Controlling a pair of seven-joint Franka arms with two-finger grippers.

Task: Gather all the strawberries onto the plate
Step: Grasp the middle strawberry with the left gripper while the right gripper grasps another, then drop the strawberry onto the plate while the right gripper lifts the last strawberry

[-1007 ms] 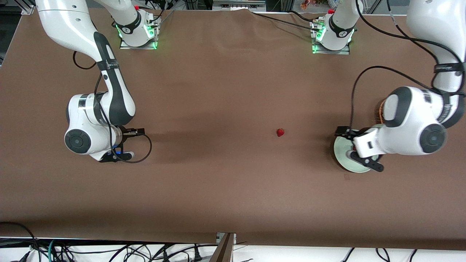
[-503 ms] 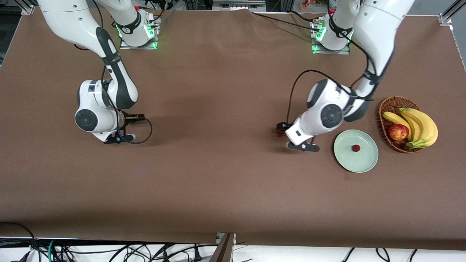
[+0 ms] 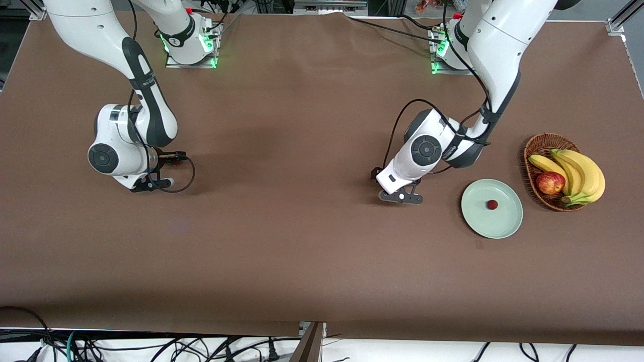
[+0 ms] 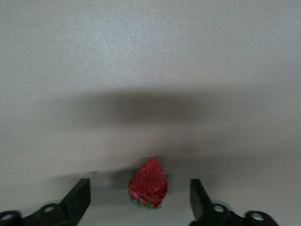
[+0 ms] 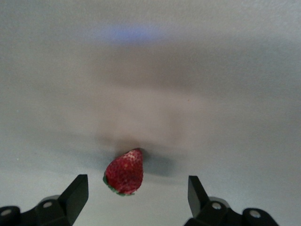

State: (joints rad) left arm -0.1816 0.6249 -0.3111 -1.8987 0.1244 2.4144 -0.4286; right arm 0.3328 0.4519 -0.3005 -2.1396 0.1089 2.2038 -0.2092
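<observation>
Left gripper [image 4: 140, 200]: fingers released, straddling strawberry [image 4: 148, 184], poised to grasp | right gripper [image 5: 137, 197]: released around second berry [image 5: 124, 172] | plate [image 3: 508, 223] lower right, we count one berry [image 3: 492, 204] delivered.

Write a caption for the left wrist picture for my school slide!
The left claw, its fingers open, is down at the table with a strawberry lying between them.

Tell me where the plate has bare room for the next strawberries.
The plate holds one strawberry near its middle; the ring around it is bare. The rim toward the basket is bare too. The left gripper and right gripper each straddle a berry with open fingers.
</observation>
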